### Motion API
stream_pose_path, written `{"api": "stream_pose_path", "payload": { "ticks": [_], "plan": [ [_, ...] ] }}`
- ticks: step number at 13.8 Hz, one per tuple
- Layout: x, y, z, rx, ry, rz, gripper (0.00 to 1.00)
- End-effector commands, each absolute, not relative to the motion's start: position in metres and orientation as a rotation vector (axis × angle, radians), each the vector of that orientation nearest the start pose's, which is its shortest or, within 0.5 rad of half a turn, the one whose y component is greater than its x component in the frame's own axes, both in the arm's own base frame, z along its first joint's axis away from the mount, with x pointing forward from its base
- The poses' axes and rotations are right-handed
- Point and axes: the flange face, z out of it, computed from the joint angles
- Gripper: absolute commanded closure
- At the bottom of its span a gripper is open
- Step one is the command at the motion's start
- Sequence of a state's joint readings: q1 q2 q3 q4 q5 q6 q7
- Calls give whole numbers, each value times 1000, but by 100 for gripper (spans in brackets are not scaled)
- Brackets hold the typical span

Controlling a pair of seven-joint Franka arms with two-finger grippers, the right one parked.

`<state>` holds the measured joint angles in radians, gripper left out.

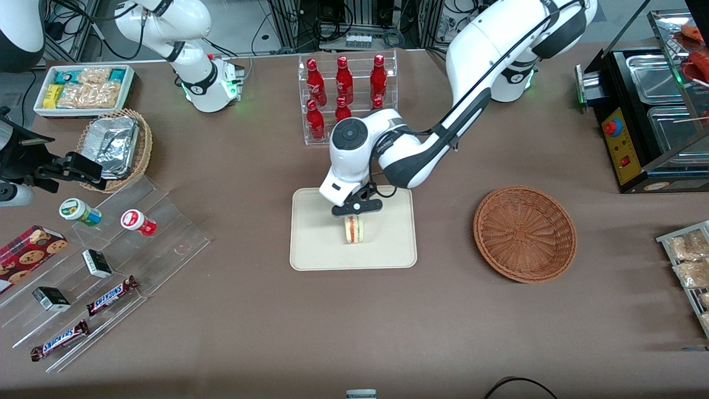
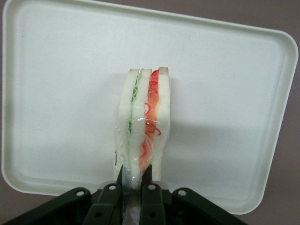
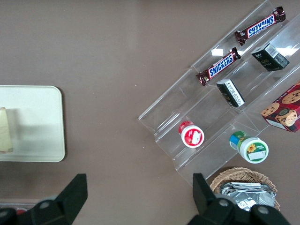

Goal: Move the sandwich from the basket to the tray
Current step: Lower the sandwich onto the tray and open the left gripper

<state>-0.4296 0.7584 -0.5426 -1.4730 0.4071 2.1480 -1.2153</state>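
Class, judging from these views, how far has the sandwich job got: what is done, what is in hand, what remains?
Done: the basket is empty and the sandwich is over the tray. In hand: the gripper is shut on the sandwich's wrapped end, holding it on edge; whether it touches the tray is unclear. Left: release and withdraw.

My arm (image 1: 471,72) is glossy white with rounded shells, dark grey-black bands at the joints, and a black cable running along its length. A round dark cap sits on my wrist (image 1: 352,134). My tool (image 2: 136,180) is matte black, with small silver screws.
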Motion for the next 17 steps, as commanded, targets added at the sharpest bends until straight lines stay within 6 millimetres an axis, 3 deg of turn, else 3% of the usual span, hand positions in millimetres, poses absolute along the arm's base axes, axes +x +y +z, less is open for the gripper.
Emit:
{"api": "stream_pose_path", "payload": {
  "ticks": [1, 2, 5, 8, 9, 10, 13, 14, 17],
  "plan": [
    [483, -546, 271, -3182, -279, -37, 100],
    [486, -544, 265, -3177, -288, -41, 100],
    [486, -544, 265, -3170, -356, -45, 57],
    [491, -543, 272, -3178, -358, -59, 30],
    [493, -542, 278, -3178, -361, -69, 8],
    [500, -538, 298, -3186, -389, -102, 1],
    [517, -500, 376, -3130, -508, -105, 1],
    [516, -483, 413, -3118, -568, -83, 1],
    [527, -416, 484, -3025, -729, -14, 1]
  ]
}}
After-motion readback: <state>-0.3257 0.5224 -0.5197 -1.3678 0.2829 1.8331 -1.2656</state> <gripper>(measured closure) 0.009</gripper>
